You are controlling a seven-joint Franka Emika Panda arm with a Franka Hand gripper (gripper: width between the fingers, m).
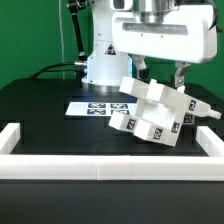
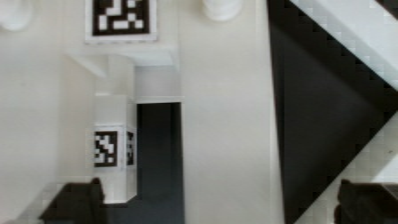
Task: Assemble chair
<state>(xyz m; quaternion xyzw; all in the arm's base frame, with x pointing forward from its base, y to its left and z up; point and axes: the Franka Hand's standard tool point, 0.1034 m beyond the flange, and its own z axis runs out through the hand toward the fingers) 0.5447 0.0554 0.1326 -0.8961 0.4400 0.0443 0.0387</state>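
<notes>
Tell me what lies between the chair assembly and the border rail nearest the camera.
Only bare black table separates the chair assembly from the border rail; the exterior view shows it.

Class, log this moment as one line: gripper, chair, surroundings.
gripper: open, over chair | chair: joined parts, tilted, on table | marker board: flat on table
</notes>
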